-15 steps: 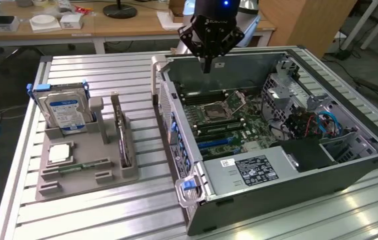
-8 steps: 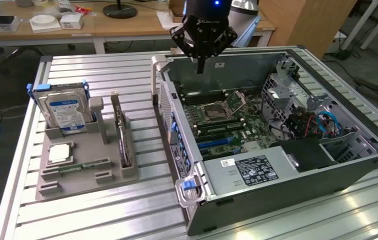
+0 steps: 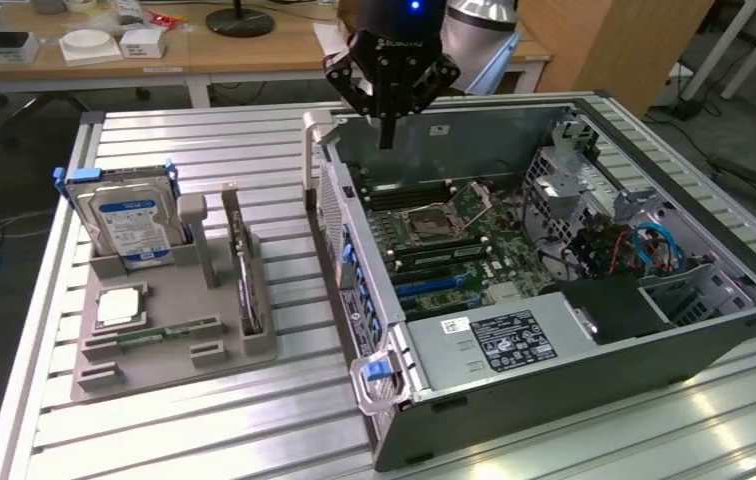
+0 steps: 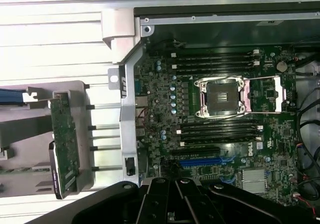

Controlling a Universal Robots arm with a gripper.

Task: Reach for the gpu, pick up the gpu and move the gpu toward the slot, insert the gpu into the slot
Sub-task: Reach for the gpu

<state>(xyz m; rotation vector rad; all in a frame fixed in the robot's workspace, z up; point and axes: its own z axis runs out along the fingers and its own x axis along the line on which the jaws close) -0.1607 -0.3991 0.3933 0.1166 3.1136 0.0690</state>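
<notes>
Above the computer case hangs the gripper, jaws pressed together, holding nothing; the gpu stands on edge in a tray beside that case.

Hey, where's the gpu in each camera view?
Exterior view: the gpu stands on edge in the gray holder, to the exterior view's left of the computer case.
Wrist view: the gpu stands in the same holder, just outside the case.
Shared landmark: the CPU socket.

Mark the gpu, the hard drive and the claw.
gpu (image 3: 250,295): exterior view, top edge of the upright card.
hard drive (image 3: 131,222): exterior view, blue-white label.
claw (image 3: 385,140): exterior view, shut fingertips.
</notes>
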